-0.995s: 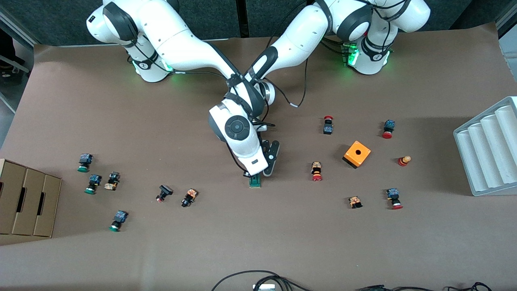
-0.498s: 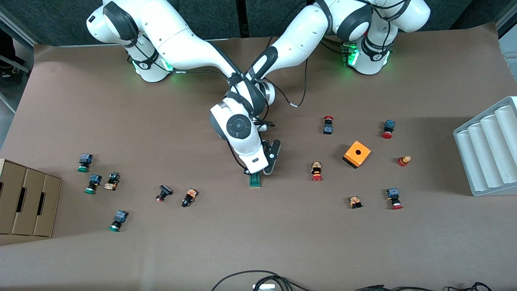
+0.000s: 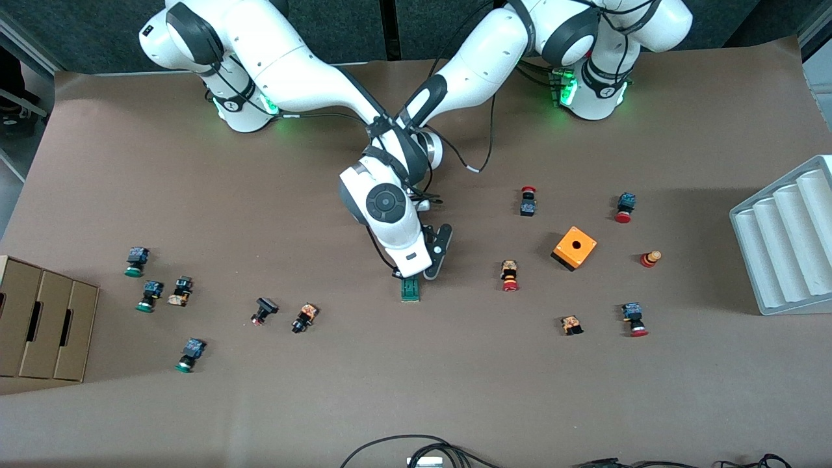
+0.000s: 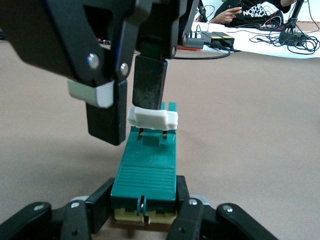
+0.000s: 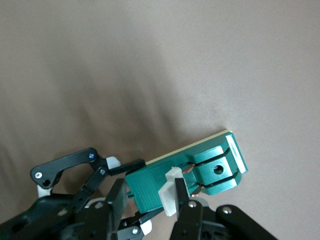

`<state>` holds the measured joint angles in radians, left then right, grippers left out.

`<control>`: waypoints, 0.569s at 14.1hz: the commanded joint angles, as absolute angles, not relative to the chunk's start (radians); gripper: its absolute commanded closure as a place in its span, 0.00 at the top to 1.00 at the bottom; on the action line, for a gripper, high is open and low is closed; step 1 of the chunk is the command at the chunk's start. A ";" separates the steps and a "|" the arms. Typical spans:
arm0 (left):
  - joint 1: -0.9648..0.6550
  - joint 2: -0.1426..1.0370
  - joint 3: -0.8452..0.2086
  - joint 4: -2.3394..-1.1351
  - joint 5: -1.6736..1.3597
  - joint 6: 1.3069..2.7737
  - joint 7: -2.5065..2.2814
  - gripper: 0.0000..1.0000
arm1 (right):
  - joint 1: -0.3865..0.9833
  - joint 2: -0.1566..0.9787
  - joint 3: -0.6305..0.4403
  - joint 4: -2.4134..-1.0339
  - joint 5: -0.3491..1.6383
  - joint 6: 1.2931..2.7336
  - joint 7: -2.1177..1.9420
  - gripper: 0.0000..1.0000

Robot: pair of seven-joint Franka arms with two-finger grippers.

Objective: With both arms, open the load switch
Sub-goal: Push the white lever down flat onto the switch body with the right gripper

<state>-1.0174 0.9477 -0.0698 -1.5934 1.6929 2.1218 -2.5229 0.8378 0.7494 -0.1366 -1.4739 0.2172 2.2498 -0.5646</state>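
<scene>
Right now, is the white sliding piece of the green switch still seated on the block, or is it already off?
Still on the green switch. The white piece sits across its top, with the right end effector pinching it and the left end effector clamping the block's end.

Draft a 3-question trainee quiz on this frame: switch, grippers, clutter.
1. True or false: the slim green load switch lies flat on the brown table.
2. Which gripper's fingers clamp the switch's body end?
3. The right gripper is on: A) the white sliding piece B) the orange cube with a hole C) nothing.

Key: 1 false. 2 the left gripper. 3 A.
</scene>
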 commanded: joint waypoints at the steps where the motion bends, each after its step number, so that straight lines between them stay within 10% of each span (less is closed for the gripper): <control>1: -1.012 0.979 -0.063 -1.571 1.701 2.157 -2.536 0.28 | 0.836 0.726 -0.137 -1.520 0.247 2.244 -0.561 0.47; 8: -1.012 0.979 -0.063 -1.571 1.701 2.157 -2.536 0.28 | 0.834 0.727 -0.137 -1.526 0.245 2.246 -0.545 0.47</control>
<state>-1.0174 0.9477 -0.0698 -1.5933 1.6929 2.1218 -2.5226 0.8373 0.7489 -0.1360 -1.4894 0.2172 2.2497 -0.5477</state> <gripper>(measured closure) 0.489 0.529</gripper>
